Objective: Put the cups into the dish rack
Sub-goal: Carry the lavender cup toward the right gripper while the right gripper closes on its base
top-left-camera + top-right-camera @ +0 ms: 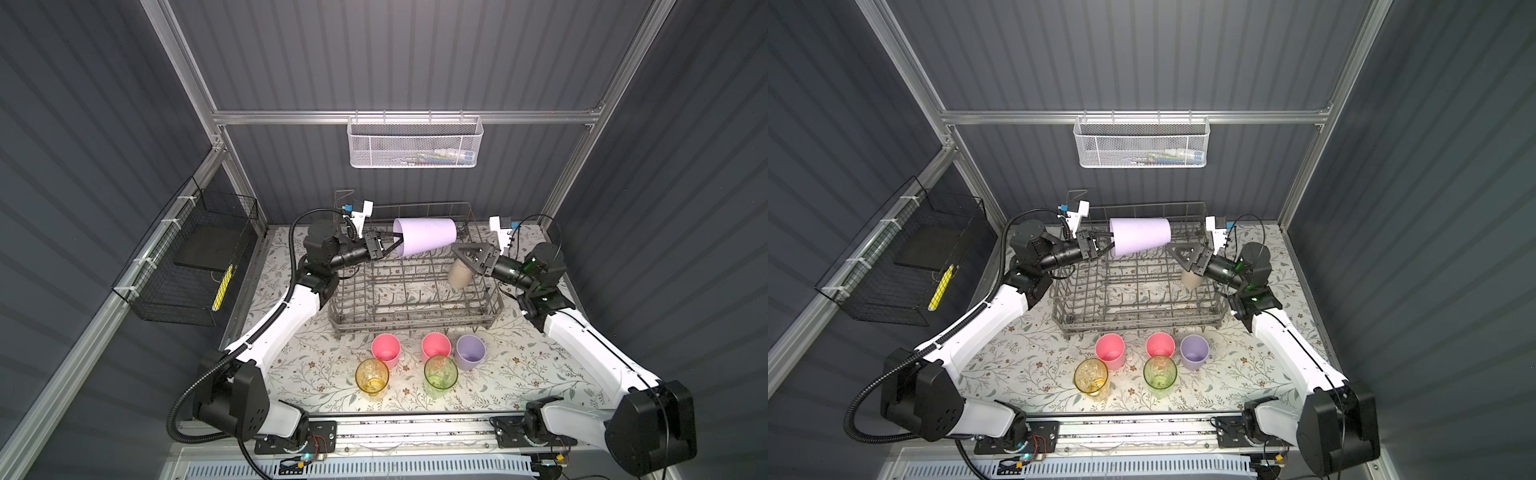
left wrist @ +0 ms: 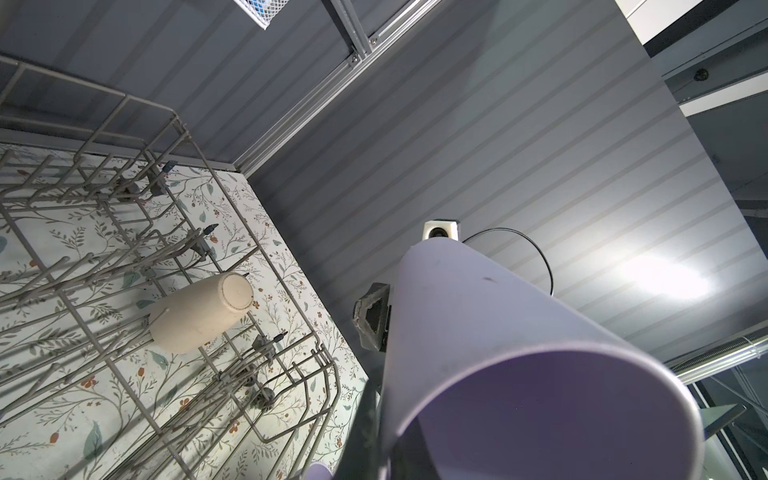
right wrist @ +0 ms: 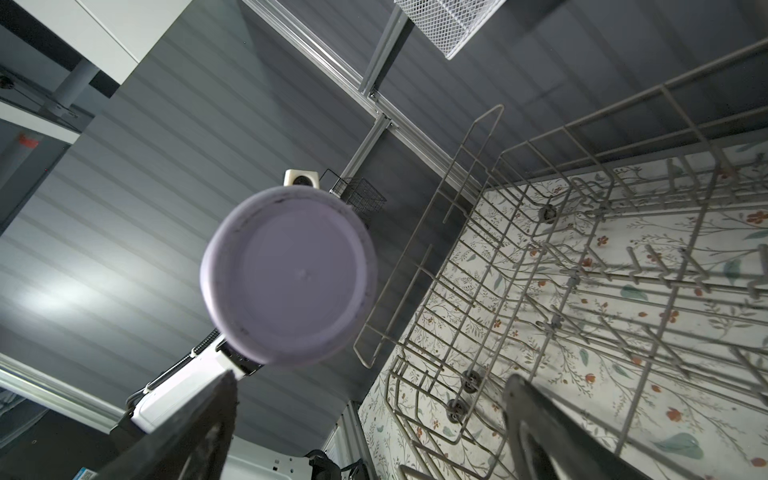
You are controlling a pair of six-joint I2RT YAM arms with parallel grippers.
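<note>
Lilac cup (image 1: 428, 239) held on its side above the dish rack (image 1: 415, 322) — left tool (image 1: 395, 243) clamped on its rim, base facing the right tool (image 1: 462, 258), which stands wide and holds nothing. Beige cup (image 1: 459, 277) sits inverted on tines at the rack's right end. Standing upright on the surface (image 1: 316, 374) before the rack — left pink cup (image 1: 386, 350), right pink cup (image 1: 436, 345), second lilac cup (image 1: 470, 352), yellow cup (image 1: 372, 376), green cup (image 1: 440, 374).

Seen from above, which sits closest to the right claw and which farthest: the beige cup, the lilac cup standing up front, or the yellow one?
1. Beige cup, in the dish rack's right end, just beneath the open right gripper.
2. Standing lilac cup, in front of the rack, right side.
3. Clear yellow cup, front left of the group.
</note>
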